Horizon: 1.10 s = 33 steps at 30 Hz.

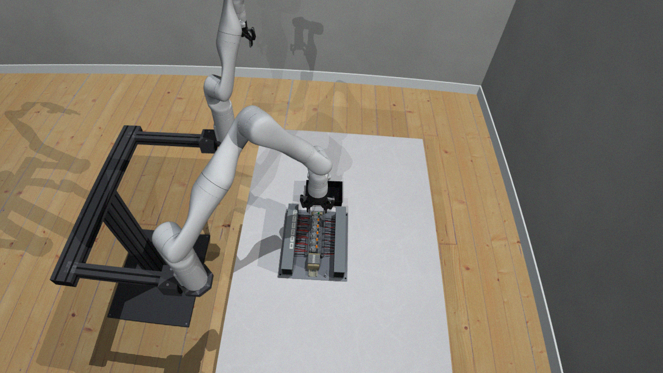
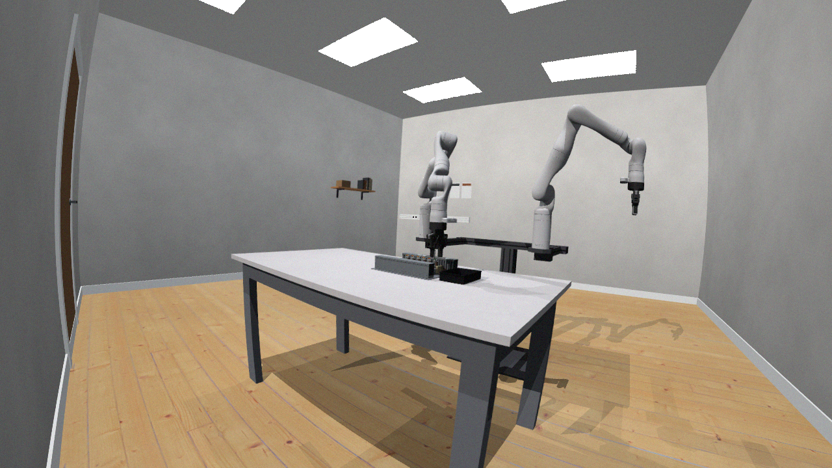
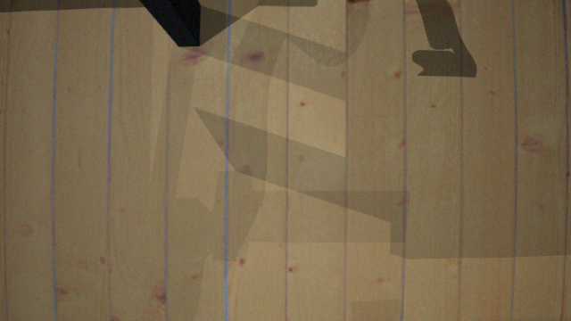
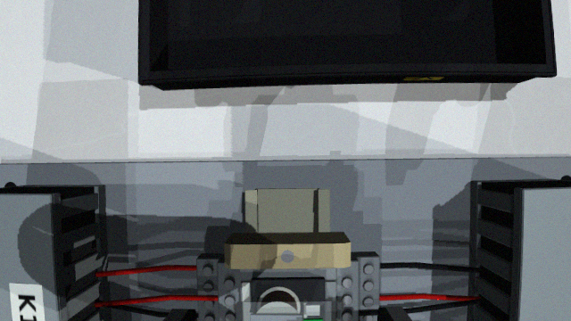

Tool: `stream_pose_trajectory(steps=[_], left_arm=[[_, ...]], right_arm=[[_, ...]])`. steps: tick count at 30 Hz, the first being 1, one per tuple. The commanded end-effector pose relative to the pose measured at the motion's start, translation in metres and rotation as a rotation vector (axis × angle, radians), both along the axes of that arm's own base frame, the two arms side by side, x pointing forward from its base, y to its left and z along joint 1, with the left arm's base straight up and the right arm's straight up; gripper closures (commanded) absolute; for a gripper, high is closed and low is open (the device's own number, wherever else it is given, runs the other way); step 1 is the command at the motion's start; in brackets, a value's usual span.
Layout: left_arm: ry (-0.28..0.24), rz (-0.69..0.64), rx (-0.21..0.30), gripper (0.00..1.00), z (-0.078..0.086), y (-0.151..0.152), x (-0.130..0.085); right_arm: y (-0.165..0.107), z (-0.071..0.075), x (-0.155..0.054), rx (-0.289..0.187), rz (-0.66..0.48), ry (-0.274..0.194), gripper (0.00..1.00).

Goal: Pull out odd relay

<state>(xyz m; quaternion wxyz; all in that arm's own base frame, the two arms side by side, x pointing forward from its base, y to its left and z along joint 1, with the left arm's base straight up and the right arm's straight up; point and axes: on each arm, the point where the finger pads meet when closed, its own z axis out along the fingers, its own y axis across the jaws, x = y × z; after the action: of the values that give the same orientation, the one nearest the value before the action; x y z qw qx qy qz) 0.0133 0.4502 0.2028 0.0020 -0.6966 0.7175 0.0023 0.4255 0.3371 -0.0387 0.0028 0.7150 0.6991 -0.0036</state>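
The relay with the green button (image 1: 318, 213) (image 4: 313, 319) sits in the panel's row at the tray end; its lower part is cut off in the right wrist view. The other relays (image 1: 317, 233) have orange buttons and stand in line, too small to judge tilt. The relay panel (image 1: 301, 271) (image 4: 410, 201) looks flat on the table. My right gripper (image 1: 318, 212) (image 2: 436, 255) (image 4: 287, 316) is part open, pointing down, fingers on either side of the green-button relay, not visibly gripping it. The black parts tray (image 1: 342, 195) (image 2: 449, 278) (image 4: 312, 77) looks empty where visible. My left gripper (image 1: 251, 40) (image 2: 634, 210) is open and empty, far away.
Grey wire ducts (image 1: 340, 241) (image 2: 404, 267) (image 4: 546, 250) flank the relay row, with red and black wires (image 4: 152, 269) running into them. A beige end stop (image 4: 285, 258) stands between the green-button relay and the tray. The white table (image 1: 384, 231) (image 2: 325, 282) carries panel and tray.
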Motion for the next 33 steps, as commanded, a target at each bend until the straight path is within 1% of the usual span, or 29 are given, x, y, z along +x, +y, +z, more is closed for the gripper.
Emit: stream_pose_trajectory(steps=[1, 22, 33], left_arm=[[0.000, 0.000, 0.001, 0.002, 0.0006, 0.0003, 0.0000], [0.000, 0.000, 0.001, 0.002, 0.0006, 0.0003, 0.0000], [0.000, 0.000, 0.001, 0.002, 0.0006, 0.0003, 0.0000]], right_arm=[[0.0005, 0.0011, 0.0006, 0.002, 0.000, -0.002, 0.351], [0.0005, 0.0006, 0.0006, 0.002, 0.000, -0.002, 0.351], [0.0005, -0.0050, 0.0006, 0.002, 0.000, -0.002, 0.351]])
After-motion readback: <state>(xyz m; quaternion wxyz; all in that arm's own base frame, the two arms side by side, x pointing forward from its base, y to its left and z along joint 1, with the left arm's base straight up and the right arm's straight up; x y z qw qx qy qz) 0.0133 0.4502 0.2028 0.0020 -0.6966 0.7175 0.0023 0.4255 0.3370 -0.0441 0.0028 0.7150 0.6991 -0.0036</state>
